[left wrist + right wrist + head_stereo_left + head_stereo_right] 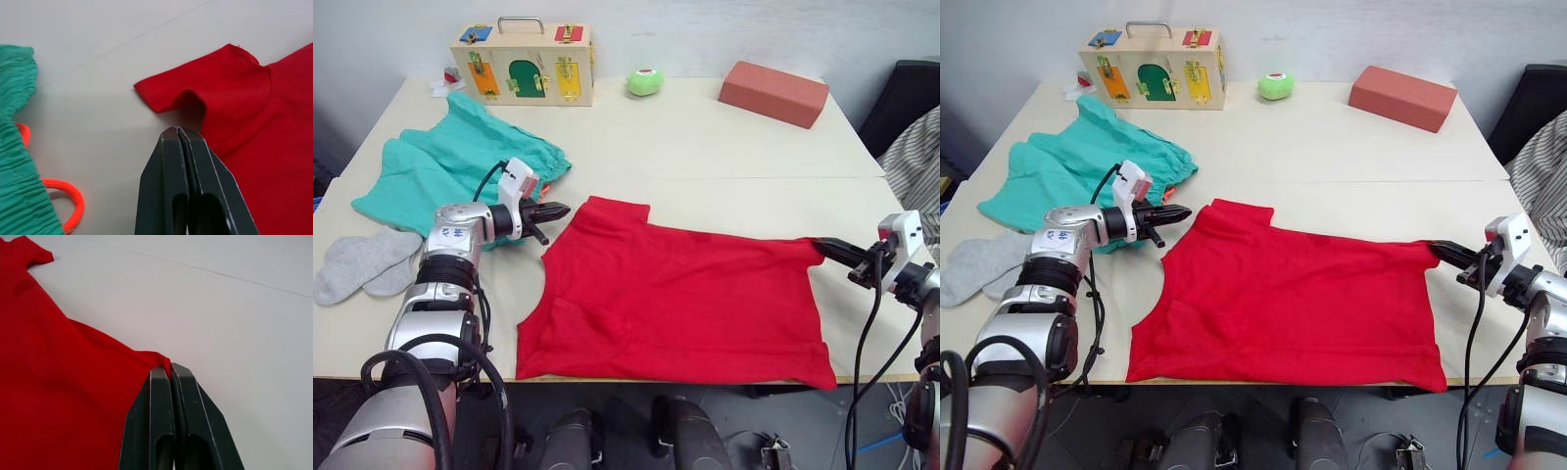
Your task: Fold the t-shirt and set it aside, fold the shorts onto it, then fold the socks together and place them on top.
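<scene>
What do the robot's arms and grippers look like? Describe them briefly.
Both arms are silver-grey metal with black ribbed joints and black cables looping alongside. Each wrist carries a small white camera block. The left gripper and the right gripper each have two matte black tapered fingers. The left forearm bears a small blue marking.

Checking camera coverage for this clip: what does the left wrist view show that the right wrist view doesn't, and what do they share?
Left wrist view: the left gripper, shut with nothing between its fingers, short of the t-shirt sleeve, with the shorts and their orange drawstring beside it.

Right wrist view: the right gripper shut on a pinched corner of the t-shirt.

Both: red t-shirt cloth lying on the pale table.
</scene>
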{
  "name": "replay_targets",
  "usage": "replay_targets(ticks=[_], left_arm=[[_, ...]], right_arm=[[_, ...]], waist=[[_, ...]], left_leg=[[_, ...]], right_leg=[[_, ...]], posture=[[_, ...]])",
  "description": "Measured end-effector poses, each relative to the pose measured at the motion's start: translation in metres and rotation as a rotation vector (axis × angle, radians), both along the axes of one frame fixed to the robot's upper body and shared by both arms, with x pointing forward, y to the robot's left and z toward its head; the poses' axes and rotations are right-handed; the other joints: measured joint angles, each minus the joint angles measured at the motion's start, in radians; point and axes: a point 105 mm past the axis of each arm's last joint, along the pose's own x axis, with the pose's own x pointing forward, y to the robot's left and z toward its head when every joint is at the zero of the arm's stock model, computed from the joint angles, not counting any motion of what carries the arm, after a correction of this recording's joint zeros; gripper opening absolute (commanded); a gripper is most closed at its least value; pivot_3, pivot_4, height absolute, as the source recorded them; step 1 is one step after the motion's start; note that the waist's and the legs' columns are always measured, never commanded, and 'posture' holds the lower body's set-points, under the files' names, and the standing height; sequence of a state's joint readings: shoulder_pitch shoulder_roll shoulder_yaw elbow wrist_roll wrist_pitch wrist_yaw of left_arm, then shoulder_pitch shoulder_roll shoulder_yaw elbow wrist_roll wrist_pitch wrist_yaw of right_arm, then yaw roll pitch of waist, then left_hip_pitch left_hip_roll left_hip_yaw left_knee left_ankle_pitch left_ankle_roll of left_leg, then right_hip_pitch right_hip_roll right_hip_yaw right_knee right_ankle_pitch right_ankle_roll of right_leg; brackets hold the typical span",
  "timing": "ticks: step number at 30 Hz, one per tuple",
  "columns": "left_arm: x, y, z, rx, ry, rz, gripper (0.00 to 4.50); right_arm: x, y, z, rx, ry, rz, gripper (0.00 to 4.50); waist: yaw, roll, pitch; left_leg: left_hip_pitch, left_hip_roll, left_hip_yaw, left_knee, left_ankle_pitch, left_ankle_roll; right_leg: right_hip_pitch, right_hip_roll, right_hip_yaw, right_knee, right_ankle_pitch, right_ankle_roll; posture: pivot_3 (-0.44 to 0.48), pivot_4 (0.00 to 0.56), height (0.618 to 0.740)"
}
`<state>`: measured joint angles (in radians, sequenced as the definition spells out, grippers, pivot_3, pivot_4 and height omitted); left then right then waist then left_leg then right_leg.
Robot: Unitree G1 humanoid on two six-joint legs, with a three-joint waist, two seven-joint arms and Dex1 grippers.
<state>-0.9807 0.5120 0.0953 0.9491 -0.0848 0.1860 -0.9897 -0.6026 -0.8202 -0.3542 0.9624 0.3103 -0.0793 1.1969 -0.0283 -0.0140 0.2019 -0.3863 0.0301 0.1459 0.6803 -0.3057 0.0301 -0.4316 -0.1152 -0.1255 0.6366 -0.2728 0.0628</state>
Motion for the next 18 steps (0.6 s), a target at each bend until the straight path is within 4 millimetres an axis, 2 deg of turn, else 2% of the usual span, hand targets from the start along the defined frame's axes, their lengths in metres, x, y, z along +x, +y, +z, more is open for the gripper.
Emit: replay_targets(ticks=[3, 8, 11, 18], left_arm=[[-0.003, 0.001, -0.006, -0.003, 0.010, -0.006, 0.03], [-0.003, 0.000, -0.005, -0.003, 0.008, 0.001, 0.03], [0.000, -0.004, -0.004, -0.032, 0.047, 0.020, 0.61], [0.007, -0.035, 0.017, -0.149, 0.185, -0.021, 2.87]], right_arm=[[0.000, -0.002, 0.004, 0.025, -0.022, -0.014, 0.00], [-0.002, 0.000, 0.002, 0.026, -0.015, 0.005, 0.00], [-0.004, 0.001, -0.005, 0.029, 0.004, 0.007, 0.00], [-0.005, 0.006, -0.011, 0.018, 0.024, 0.030, 0.00]], waist=[[0.000, 0.000, 0.000], [0.002, 0.000, 0.000], [0.003, 0.000, 0.000], [0.001, 0.000, 0.000]], left_leg=[[0.000, 0.000, 0.000, 0.000, 0.000, 0.000], [0.000, 0.000, 0.000, 0.001, 0.000, 0.001], [0.000, 0.000, 0.000, 0.001, -0.001, 0.001], [0.000, 0.000, 0.000, 0.001, -0.001, 0.001]], right_leg=[[0.000, 0.000, 0.004, 0.000, 0.000, 0.000], [0.000, 0.000, 0.004, 0.000, 0.000, 0.000], [0.000, 0.000, 0.004, 0.000, 0.000, 0.000], [0.000, 0.002, 0.004, 0.001, 0.000, 0.000]], posture=[[0.000, 0.150, 0.740], [0.000, 0.150, 0.740], [0.000, 0.150, 0.740], [0.000, 0.150, 0.740]])
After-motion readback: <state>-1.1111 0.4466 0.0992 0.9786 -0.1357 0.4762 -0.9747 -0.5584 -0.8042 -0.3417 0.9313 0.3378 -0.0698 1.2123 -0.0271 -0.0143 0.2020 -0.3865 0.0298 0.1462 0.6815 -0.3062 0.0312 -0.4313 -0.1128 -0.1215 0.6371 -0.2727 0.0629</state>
